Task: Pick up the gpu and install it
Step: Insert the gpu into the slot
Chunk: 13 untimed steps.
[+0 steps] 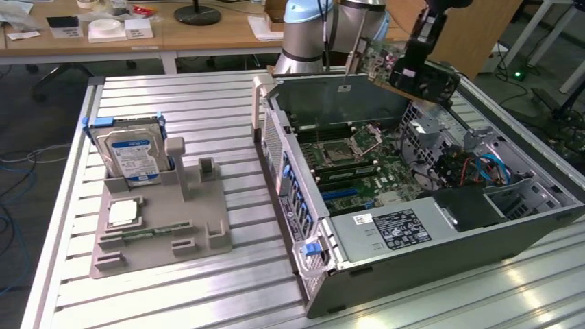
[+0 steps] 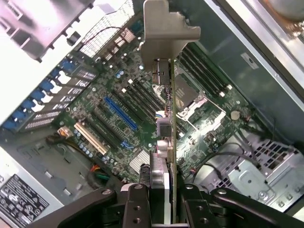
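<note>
Gripper (image 2: 167,195) closed narrowly on gpu (image 1: 382,58), lifted above the open case (image 1: 439,274); gpu not yet seated.

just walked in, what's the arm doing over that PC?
The arm's gripper is shut on the gpu, a thin green circuit card with a black fan shroud and a silver end bracket. It holds the card in the air above the open grey computer case. The card is not yet seated in the green motherboard below. A silver hard drive stands in a grey holder tray.
</note>
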Tool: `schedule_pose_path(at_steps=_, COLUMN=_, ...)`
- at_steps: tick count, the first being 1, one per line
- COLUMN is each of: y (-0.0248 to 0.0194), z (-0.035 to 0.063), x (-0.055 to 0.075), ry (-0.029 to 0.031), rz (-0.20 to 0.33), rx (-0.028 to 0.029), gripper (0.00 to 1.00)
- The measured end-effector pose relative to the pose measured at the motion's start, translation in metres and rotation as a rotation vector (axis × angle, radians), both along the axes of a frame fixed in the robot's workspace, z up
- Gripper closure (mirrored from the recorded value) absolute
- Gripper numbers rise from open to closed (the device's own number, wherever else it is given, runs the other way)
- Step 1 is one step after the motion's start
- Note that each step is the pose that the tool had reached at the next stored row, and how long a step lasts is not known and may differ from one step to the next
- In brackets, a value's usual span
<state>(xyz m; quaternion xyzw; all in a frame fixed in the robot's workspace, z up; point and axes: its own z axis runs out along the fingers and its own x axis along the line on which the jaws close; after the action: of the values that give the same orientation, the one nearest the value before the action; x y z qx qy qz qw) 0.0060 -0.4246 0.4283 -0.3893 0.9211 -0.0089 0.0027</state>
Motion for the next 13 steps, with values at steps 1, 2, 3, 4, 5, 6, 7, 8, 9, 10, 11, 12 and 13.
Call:
schedule_pose_path(at_steps=1, y=0.0, z=0.0, x=0.0, ry=0.0, rz=0.016, rx=0.0, gripper=0.72)
schedule_pose_path(at_steps=2, y=0.0, z=0.0, x=0.0, ry=0.0, rz=0.033, rx=0.0, gripper=0.72)
schedule_pose_path(at_steps=3, y=0.0, z=0.0, x=0.0, ry=0.0, rz=0.049, rx=0.0, gripper=0.72)
schedule_pose_path(at_steps=4, y=0.0, z=0.0, x=0.0, ry=0.0, rz=0.068, rx=0.0, gripper=0.72)
schedule_pose_path(at_steps=5, y=0.0, z=0.0, x=0.0, ry=0.0001, rz=0.085, rx=0.0, gripper=0.72)
schedule_pose_path(at_steps=6, y=0.0, z=0.0, x=0.0, ry=0.0, rz=0.102, rx=0.0, gripper=0.72)
schedule_pose_path(at_steps=7, y=0.0, z=0.0, x=0.0, ry=0.0, rz=0.12, rx=0.0, gripper=0.72)
schedule_pose_path(at_steps=8, y=0.0, z=-0.0001, x=0.0, ry=0.0, rz=0.138, rx=0.0, gripper=0.72)
schedule_pose_path(at_steps=9, y=0.0, z=-0.0001, x=0.0, ry=0.0, rz=0.156, rx=-0.0001, gripper=0.72)
schedule_pose_path(at_steps=10, y=0.0, z=-0.0001, x=0.0, ry=0.0, rz=0.174, rx=0.0, gripper=0.72)
schedule_pose_path(at_steps=11, y=0.0, z=-0.0001, x=0.0, ry=0.0, rz=0.192, rx=0.0, gripper=0.72)
schedule_pose_path(at_steps=12, y=0.0, z=-0.0001, x=0.0, ry=0.0, rz=0.209, rx=0.0, gripper=0.72)
schedule_pose_path(at_steps=13, y=0.0, z=-0.0001, x=0.0, ry=0.0, rz=0.226, rx=-0.0001, gripper=0.72)
